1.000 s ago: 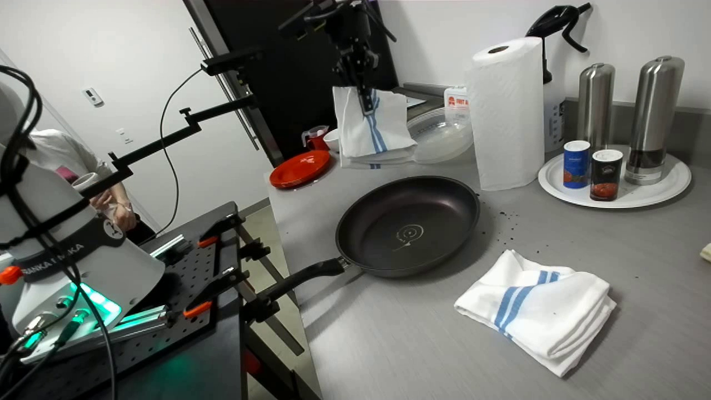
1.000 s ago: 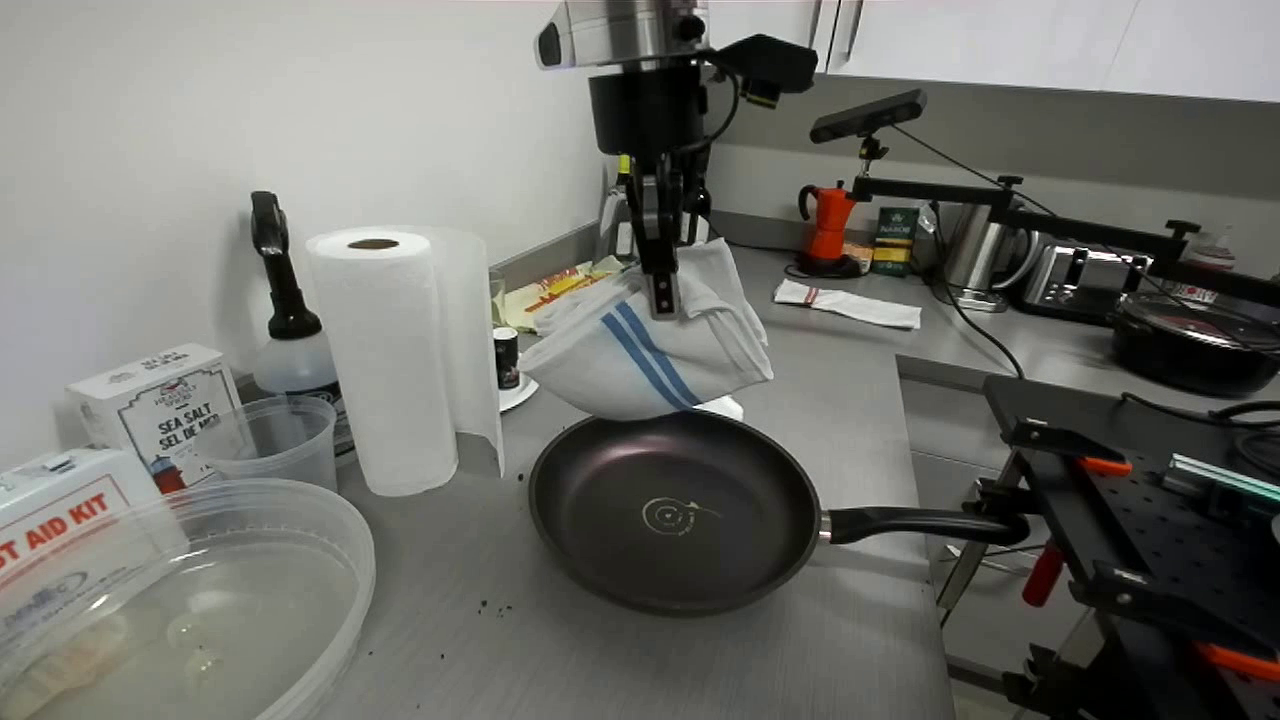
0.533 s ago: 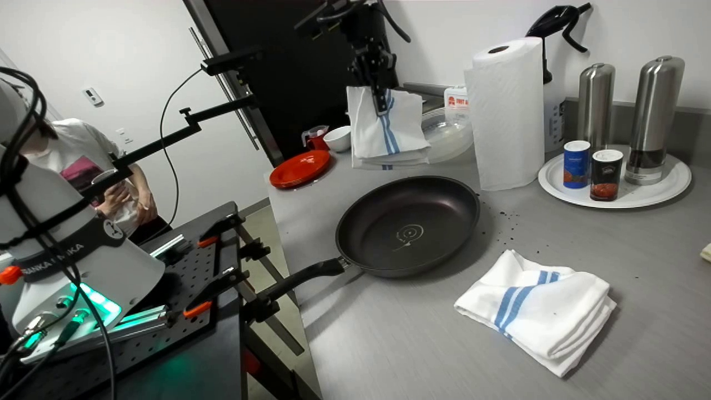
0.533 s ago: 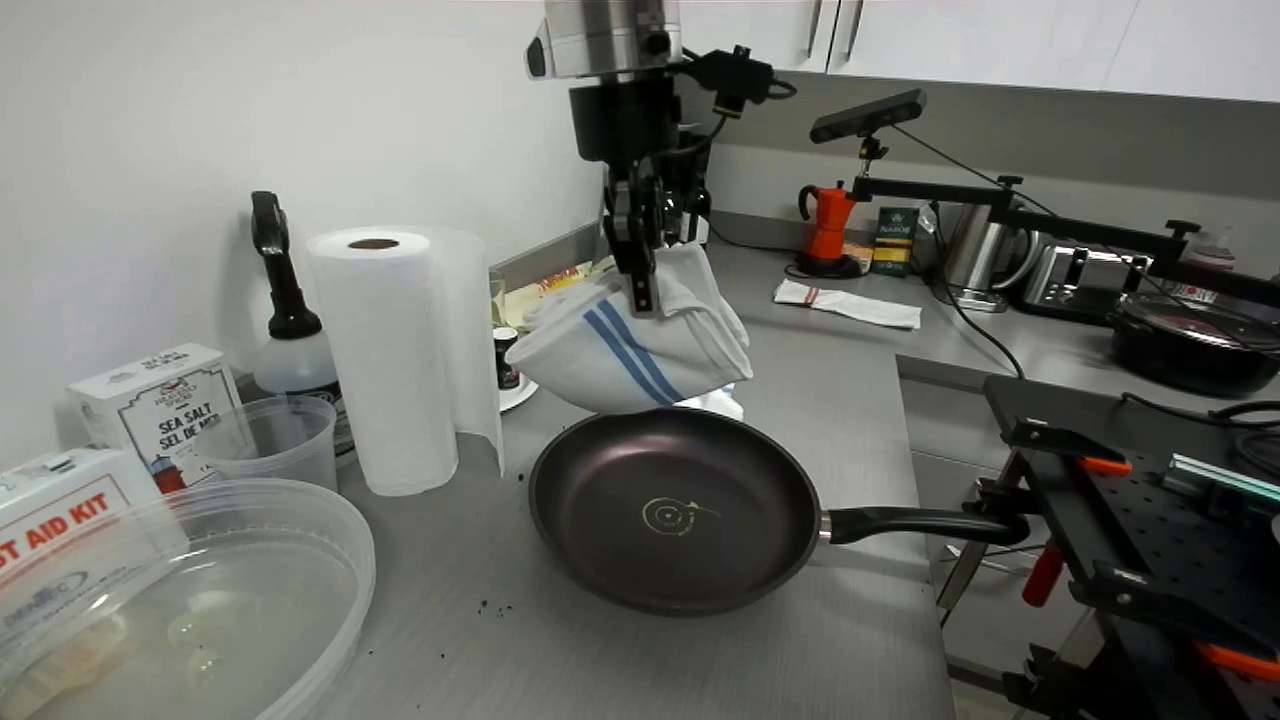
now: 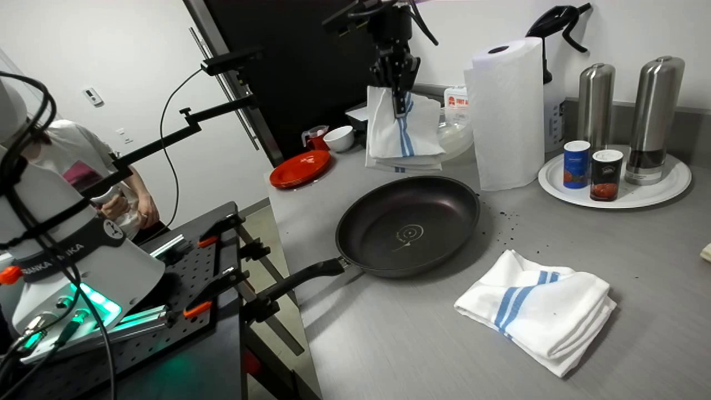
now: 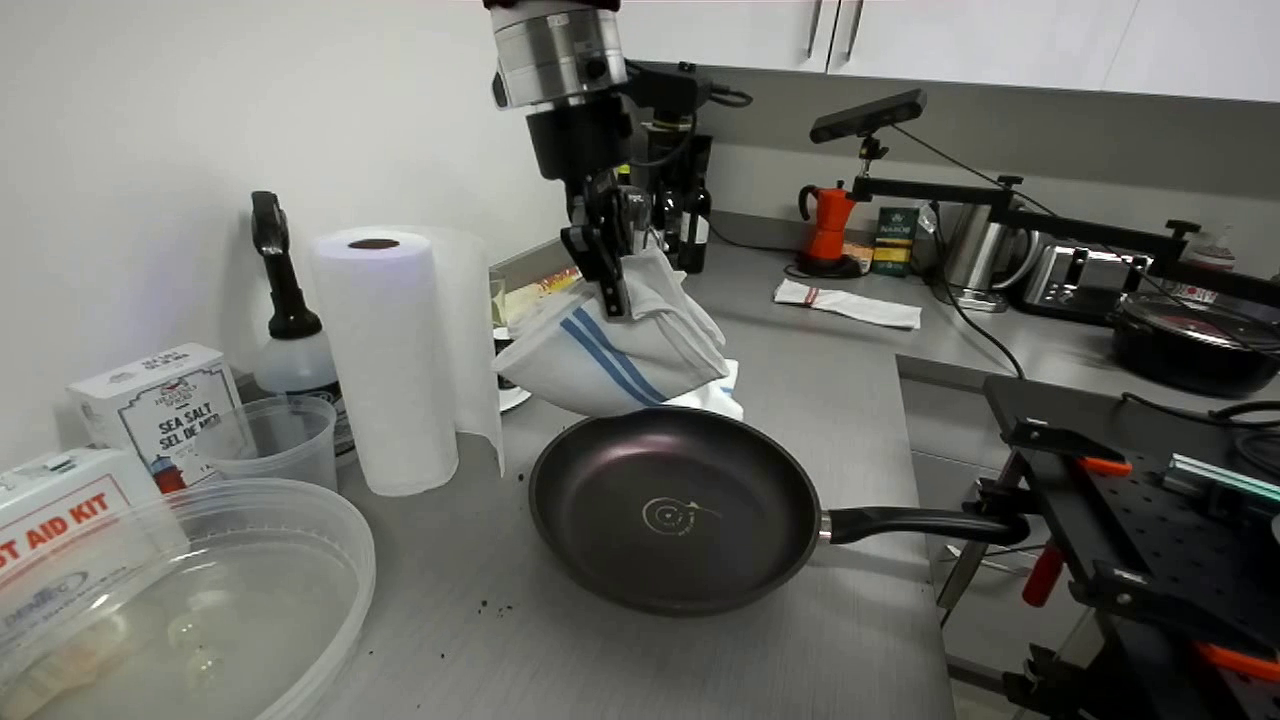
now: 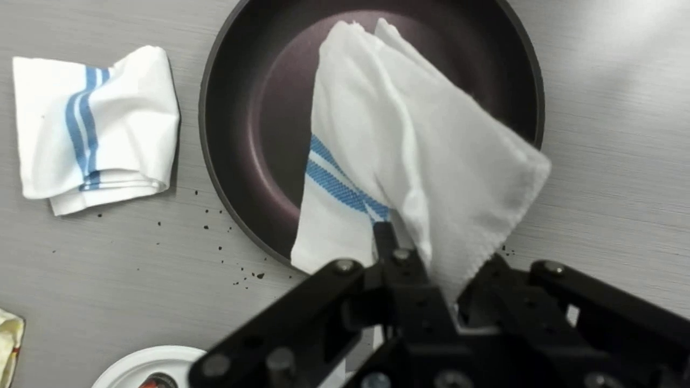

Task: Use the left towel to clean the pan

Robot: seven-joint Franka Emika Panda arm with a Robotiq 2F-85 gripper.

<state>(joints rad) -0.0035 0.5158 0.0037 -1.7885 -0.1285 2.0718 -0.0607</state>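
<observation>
Grey counter (image 5: 383,344), black pan (image 6: 675,560) and a striped towel (image 6: 610,375) held aloft

The grey counter fills much of both exterior views. Next to it, in an exterior view, stands the robot's white base (image 5: 130,258), with a person (image 5: 89,141) partly hidden behind.

The black pan sits flat and right side up on the counter, its handle (image 6: 920,523) reaching past the counter's edge. A wide clear container (image 6: 350,590) stands apart from it, and nearer the pan a paper towel roll (image 6: 385,360) is upright. A round white plate (image 5: 676,175) carries two steel mills (image 5: 655,111), side by side.

The striped towel, white with a blue double band, hangs folded in the air above the pan, not touching it; in the wrist view it hides part of the pan's inside. A second towel (image 5: 561,311), also white with blue stripes, lies folded on the counter just beside the pan.

The gripper (image 5: 400,109) pinches the striped towel; in both exterior views a finger (image 6: 612,298) lies against the cloth. A blue canister (image 5: 576,166) and a black canister (image 5: 605,178) share the plate with the mills. Smallest are dark specks (image 7: 260,275), scattered on the counter near the pan.
</observation>
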